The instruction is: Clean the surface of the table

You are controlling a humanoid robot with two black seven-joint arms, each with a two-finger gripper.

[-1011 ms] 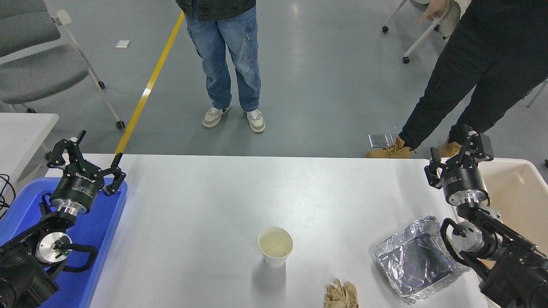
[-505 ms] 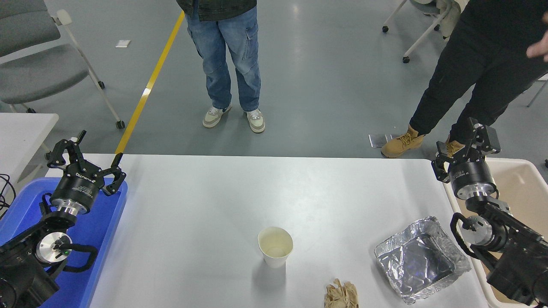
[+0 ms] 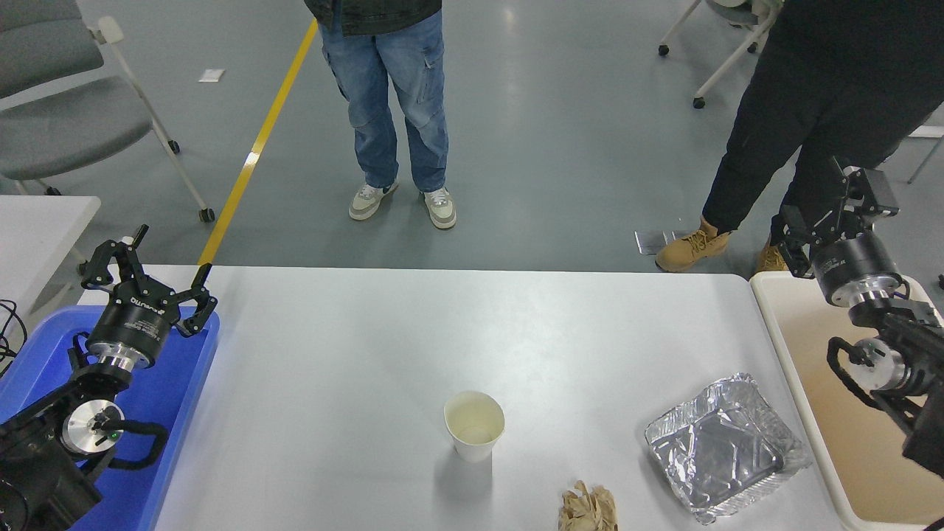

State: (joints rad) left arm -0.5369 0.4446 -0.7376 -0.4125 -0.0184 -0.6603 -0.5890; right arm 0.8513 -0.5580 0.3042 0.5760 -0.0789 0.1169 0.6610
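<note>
Head view: hovering right claw (image 3: 837, 214), fingers spread and empty, over beige bin (image 3: 848, 413), probably needing next to reach foil tray (image 3: 726, 446) on tabletop (image 3: 369, 346).

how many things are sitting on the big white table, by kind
paper cup: 1
foil tray: 1
crumpled brown paper: 1
total on the table surface: 3
</note>
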